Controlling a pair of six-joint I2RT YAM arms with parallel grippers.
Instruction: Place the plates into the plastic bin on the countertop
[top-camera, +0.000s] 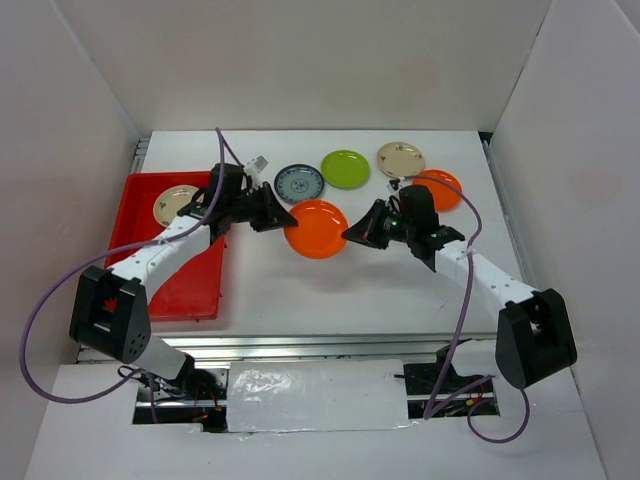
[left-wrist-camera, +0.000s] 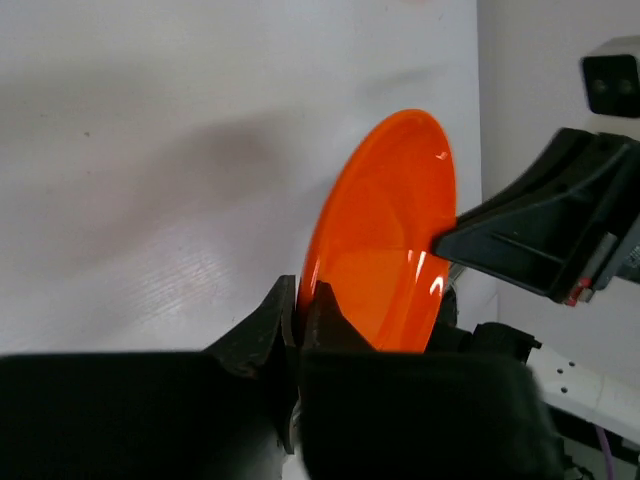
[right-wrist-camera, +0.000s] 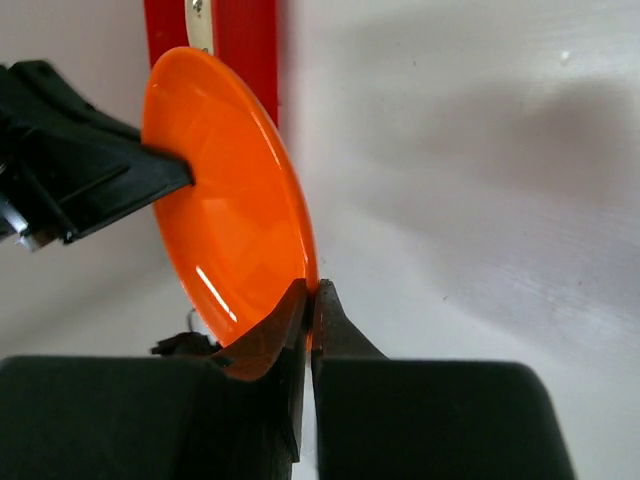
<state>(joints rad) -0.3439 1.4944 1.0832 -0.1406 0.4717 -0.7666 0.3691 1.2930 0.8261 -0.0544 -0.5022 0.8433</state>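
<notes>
An orange plate (top-camera: 316, 228) hangs above the white countertop (top-camera: 330, 290) between my two grippers. My left gripper (top-camera: 288, 218) is shut on its left rim; the left wrist view shows the plate (left-wrist-camera: 385, 250) pinched at my gripper (left-wrist-camera: 300, 300). My right gripper (top-camera: 348, 234) is shut on its right rim; the right wrist view shows the plate (right-wrist-camera: 235, 200) at my gripper (right-wrist-camera: 312, 292). The red plastic bin (top-camera: 185, 285) lies at the left with a cream plate (top-camera: 175, 204) in it. A blue-grey plate (top-camera: 299, 183), a lime green plate (top-camera: 345, 168), a cream plate (top-camera: 400, 158) and a second orange plate (top-camera: 440, 188) lie behind.
White walls (top-camera: 70, 120) close in the left, back and right. A metal rail (top-camera: 320, 345) runs along the near edge. A small white part sits on the left arm. The red bin's wall (right-wrist-camera: 248, 40) shows past the plate in the right wrist view.
</notes>
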